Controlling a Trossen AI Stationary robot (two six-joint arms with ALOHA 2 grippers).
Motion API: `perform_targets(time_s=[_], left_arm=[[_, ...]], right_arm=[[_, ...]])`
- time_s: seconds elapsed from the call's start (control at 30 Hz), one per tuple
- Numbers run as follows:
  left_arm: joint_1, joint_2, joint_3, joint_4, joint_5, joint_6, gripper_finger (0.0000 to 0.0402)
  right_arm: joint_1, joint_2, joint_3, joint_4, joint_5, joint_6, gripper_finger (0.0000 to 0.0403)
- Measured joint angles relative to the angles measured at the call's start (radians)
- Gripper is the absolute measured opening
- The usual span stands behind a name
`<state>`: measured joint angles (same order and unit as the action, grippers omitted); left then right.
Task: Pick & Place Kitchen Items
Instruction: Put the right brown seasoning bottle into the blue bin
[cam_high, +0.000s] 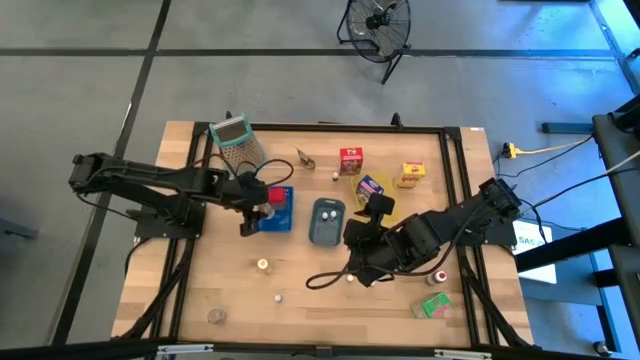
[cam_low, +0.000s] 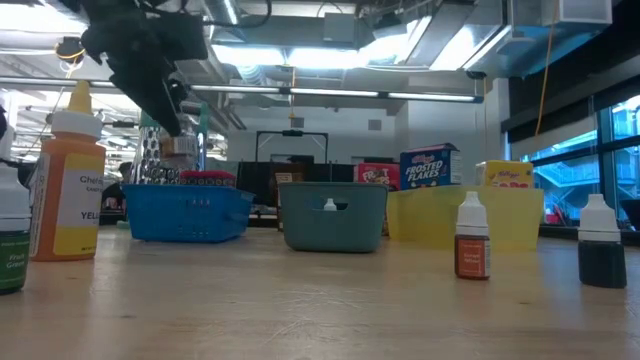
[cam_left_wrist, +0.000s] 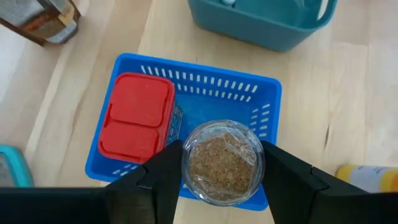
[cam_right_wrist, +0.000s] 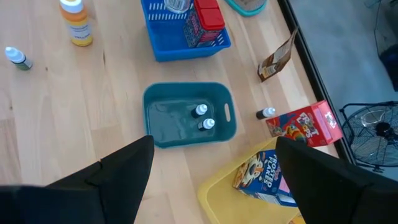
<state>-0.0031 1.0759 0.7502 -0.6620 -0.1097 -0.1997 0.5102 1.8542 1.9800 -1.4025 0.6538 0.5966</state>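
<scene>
My left gripper (cam_high: 258, 212) hangs over the blue tray (cam_high: 283, 222), shut on a clear round jar of brown granules (cam_left_wrist: 224, 158). A red lidded box (cam_left_wrist: 135, 117) lies in that tray. My right gripper (cam_right_wrist: 214, 142) is open and holds nothing, above and beside the grey-blue tray (cam_right_wrist: 163, 140), where two small white-capped bottles (cam_right_wrist: 203, 118) rest on the floor. A blue cereal carton (cam_right_wrist: 260, 171) lies in the yellow tray (cam_right_wrist: 214, 193). A red carton (cam_high: 350, 160), a yellow carton (cam_high: 411, 175) and a green carton (cam_high: 435, 305) sit on the table. My left gripper pinches the jar between its two fingers, one on each side of the round wall (cam_left_wrist: 188, 163). The fingers come from above, pointing down. The jar stays upright with its closed, clear end facing up, lifted above the blue tray's rim (cam_low: 190, 192).
The green-rimmed grater (cam_high: 236, 140) stands at the far left, with a brown packet (cam_high: 305, 158) beside it. An orange squeeze bottle (cam_low: 68, 190), small dropper bottles (cam_low: 472, 240) and a red-capped bottle (cam_high: 440, 277) stand on the near half of the table. A black cable (cam_high: 325, 278) loops near my right arm.
</scene>
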Motion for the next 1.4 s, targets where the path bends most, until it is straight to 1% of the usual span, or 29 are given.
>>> perform_targets(time_s=[0.23, 0.33, 0.4, 0.47, 0.63, 0.97, 1.4], left_arm=[[0.023, 0.047, 0.0, 0.018, 0.018, 0.013, 0.0184], [0.033, 0.064, 0.0, 0.06, -0.001, 0.022, 0.0184], [0.039, 0.073, 0.001, 0.067, 0.007, 0.023, 0.0184], [0.045, 0.083, 0.001, 0.053, 0.02, 0.023, 0.0184], [0.054, 0.102, 0.001, 0.019, 0.012, 0.022, 0.0184], [0.079, 0.157, 0.003, 0.036, 0.001, 0.039, 0.0184], [0.079, 0.163, 0.003, 0.042, -0.002, 0.03, 0.0184]], right_arm=[[0.0, 0.0, -0.004, 0.0, 0.0, -0.001, 0.034], [0.0, 0.0, -0.016, 0.0, -0.001, -0.001, 0.034], [-0.002, 0.0, -0.025, 0.003, -0.002, -0.001, 0.034], [-0.002, 0.001, -0.031, 0.006, -0.003, -0.001, 0.034], [-0.003, 0.001, -0.031, 0.009, -0.002, -0.002, 0.034], [-0.003, 0.001, -0.031, 0.008, -0.002, -0.002, 0.034], [-0.003, 0.001, -0.031, 0.008, -0.002, -0.002, 0.034]])
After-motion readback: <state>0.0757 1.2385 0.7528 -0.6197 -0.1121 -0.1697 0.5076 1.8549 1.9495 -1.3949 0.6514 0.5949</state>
